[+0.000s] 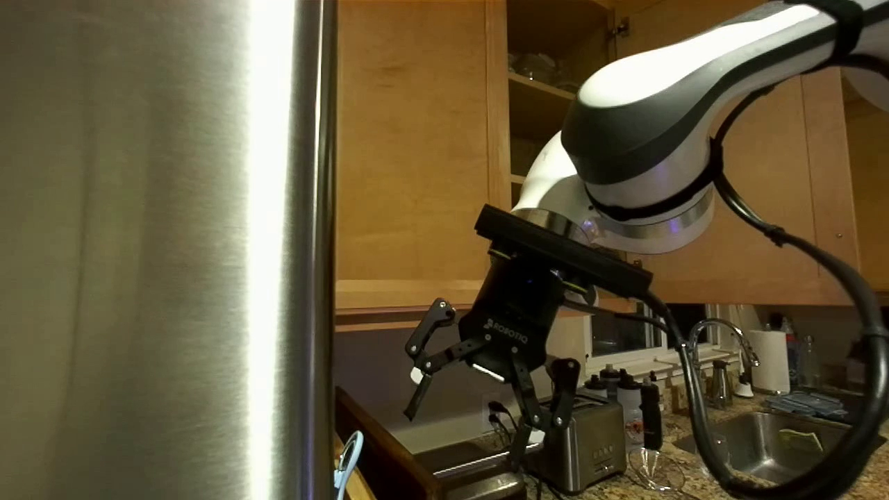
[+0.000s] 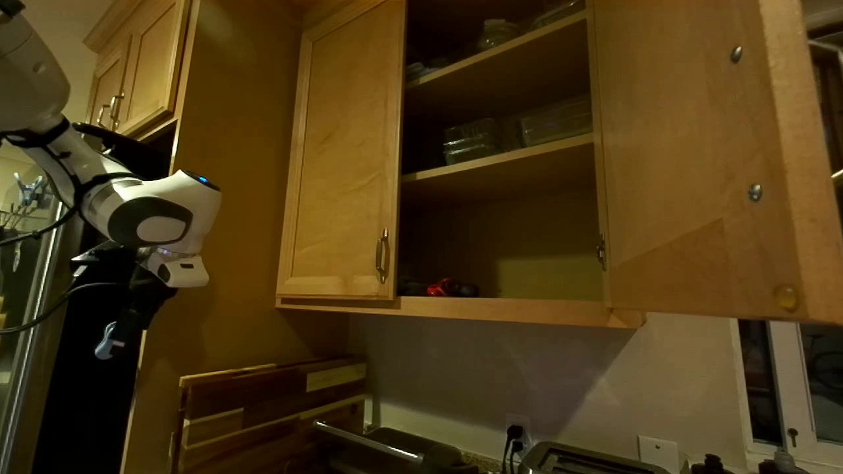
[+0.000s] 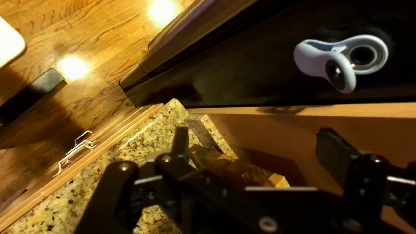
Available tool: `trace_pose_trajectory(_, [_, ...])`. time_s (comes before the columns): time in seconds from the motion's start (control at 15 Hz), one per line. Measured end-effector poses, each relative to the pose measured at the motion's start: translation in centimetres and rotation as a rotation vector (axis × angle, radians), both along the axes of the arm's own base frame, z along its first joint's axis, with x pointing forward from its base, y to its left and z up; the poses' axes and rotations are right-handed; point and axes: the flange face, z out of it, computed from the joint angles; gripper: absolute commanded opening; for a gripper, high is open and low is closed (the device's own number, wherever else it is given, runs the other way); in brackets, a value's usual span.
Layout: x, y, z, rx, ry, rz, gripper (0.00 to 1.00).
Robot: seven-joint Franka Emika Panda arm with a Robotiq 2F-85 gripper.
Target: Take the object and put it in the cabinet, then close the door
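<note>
The honey-coloured wooden cabinet [image 2: 507, 309] has inner shelves; its interior also shows in an exterior view [image 1: 545, 94]. Its door [image 2: 691, 164], hinged at the right, stands wide open, also in an exterior view [image 1: 757, 208]. The matching door [image 2: 342, 164] is shut. A red and dark object [image 2: 442, 288] lies on the cabinet's lowest level. A pale clip-like object [image 3: 325, 58] is on the dark side of the steel appliance. I cannot tell which is the task's object. My gripper [image 1: 464, 430] is open and empty below cabinet height; its fingers span the wrist view [image 3: 253, 139], apart from the clip.
The brushed-steel appliance [image 1: 167, 250] stands close beside the gripper. Wooden boards [image 2: 276, 408] lean below the cabinet. A toaster [image 1: 590, 444], bottles [image 1: 630, 403] and a sink [image 1: 764, 444] are along the granite counter [image 3: 156, 126]. Glass containers [image 2: 471, 141] stand on a shelf.
</note>
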Motion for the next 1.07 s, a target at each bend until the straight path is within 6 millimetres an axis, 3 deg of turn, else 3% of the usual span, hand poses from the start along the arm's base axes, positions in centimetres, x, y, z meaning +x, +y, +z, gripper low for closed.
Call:
trace_pose_trajectory(0.27, [0.2, 1.9, 0.4, 0.004, -0.036, 0.09, 1.0])
trace_pose_trajectory(0.73, [2.7, 4.9, -0.2, 0.025, -0.047, 0.197, 1.0])
trace_pose_trajectory(0.8, [3.0, 5.2, -0.2, 0.029, -0.05, 0.208, 0.85])
trace_pose_trajectory(1.07, [3.7, 6.3, -0.1, 0.043, -0.055, 0.238, 0.53])
